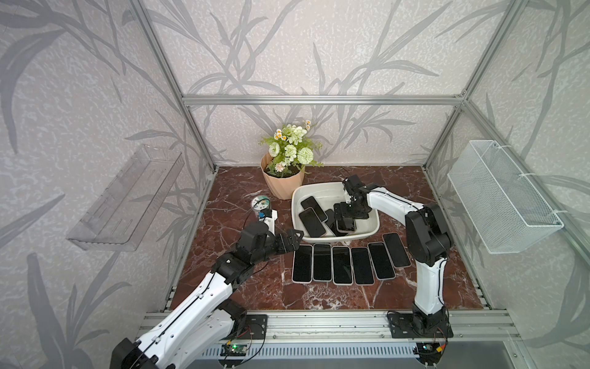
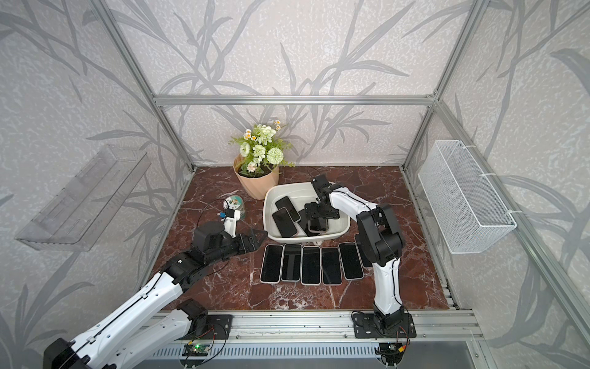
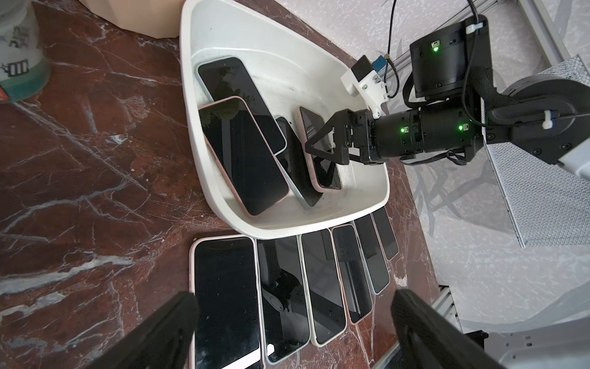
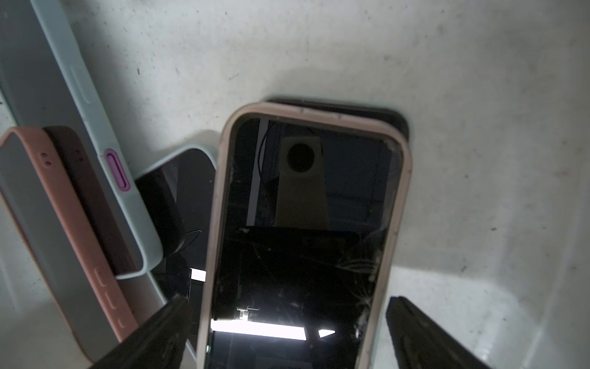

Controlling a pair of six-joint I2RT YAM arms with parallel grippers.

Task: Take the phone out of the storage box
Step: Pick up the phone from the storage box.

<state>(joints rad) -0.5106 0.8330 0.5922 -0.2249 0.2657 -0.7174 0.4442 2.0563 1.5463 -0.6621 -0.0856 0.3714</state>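
Red marble surface (image 1: 242, 281) held your storage box (image 1: 322, 191); your right claw (image 4: 287, 302) hung open astride its pink-cased phone (image 4: 306, 223), and your left claw (image 3: 293, 295) hovered open beside the box.

No word, brand, number or label could be read in any view. The only printed marks stood on the small round white-and-green printed tub (image 3: 19, 60), which sat on the desk at about nine o'clock from the shallow white plastic storage box (image 1: 319, 190) in the top views. They were dark drawn figures and a small barred rectangle like a battery sign, too blurred to make out as letters.
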